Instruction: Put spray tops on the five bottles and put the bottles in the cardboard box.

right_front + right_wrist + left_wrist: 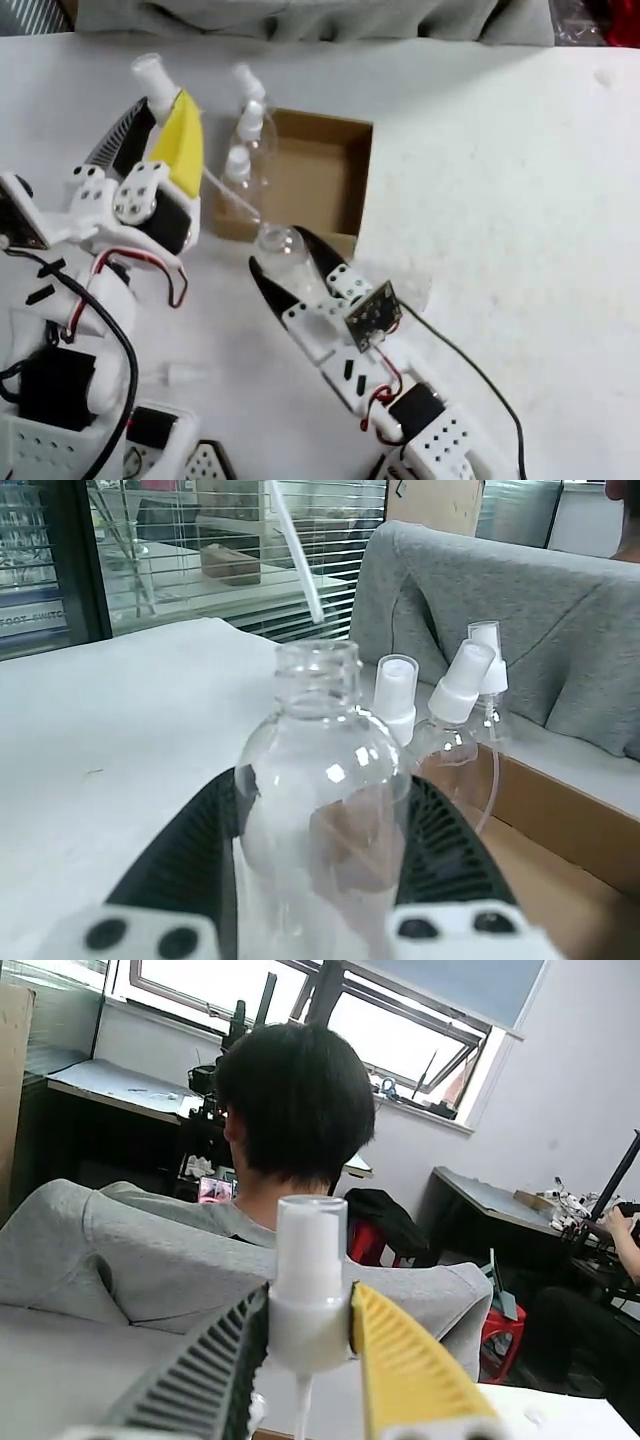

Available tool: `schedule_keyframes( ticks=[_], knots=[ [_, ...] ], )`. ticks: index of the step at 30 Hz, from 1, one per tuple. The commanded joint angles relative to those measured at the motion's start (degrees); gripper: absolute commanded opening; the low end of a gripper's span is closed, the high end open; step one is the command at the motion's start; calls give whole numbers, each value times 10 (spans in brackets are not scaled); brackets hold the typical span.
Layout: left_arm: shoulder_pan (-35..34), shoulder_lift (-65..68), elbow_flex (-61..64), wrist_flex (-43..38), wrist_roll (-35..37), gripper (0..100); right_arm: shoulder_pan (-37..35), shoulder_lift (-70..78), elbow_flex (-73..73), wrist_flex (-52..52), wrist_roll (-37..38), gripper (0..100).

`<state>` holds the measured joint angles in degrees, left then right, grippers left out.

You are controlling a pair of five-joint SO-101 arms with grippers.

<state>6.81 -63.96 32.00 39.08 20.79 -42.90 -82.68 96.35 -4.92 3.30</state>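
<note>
Clamped the spray top (310,1240) in the left gripper (310,1305), dip tube (295,550) slanting down from the fingertips toward the open neck (evidently for threading in). Gripped the uncapped bottle (320,730) upright in the right gripper (325,785), neck clear above the fingertips. Sat just short of the cardboard box (320,185), three capped bottles (243,130) ahead of those fingertips; kept open table (500,200) on the right gripper's outer side.

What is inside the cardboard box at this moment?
Three capped bottles stand along one wall of the cardboard box; the rest of its floor looks bare. The uncapped bottle covers its near corner.
</note>
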Motion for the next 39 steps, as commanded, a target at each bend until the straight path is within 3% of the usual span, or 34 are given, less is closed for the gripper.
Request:
schedule_keyframes(
  ticks=[1,30,39],
  knots=[
    [7,-11,-33,-17,0,21,-6,-7,5,-8,7,15],
    [30,-12,-28,64,37,21,-6,-7,8,-8,7,15],
    [138,-12,54,64,36,22,-6,-7,8,-8,7,15]
  ],
)
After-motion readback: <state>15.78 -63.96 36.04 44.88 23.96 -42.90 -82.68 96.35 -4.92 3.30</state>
